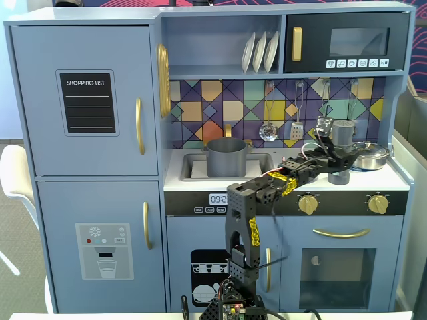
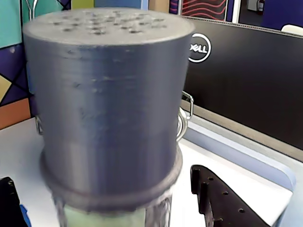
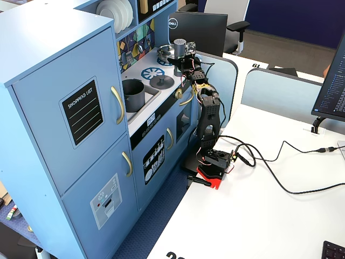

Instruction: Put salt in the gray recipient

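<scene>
Claw [image 1: 338, 160] open round the salt [image 1: 341, 137], upright at the far right of the counter, beside the steel pan [image 1: 369, 155]; pot [image 1: 227, 157] left, in the sink.

Gray salt [image 2: 109, 109] with pale green label — gray pot [image 1: 227, 157], light blue kitchen [image 1: 87, 167], bright diamond-pattern tiles [image 1: 220, 107], black arm [image 1: 241, 220].

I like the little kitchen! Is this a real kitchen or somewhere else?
Probably an office with a toy kitchen in it. The blue play kitchen stands beside white desks, with a black Dell monitor behind, and a small black robot arm reaches over its counter.
</scene>
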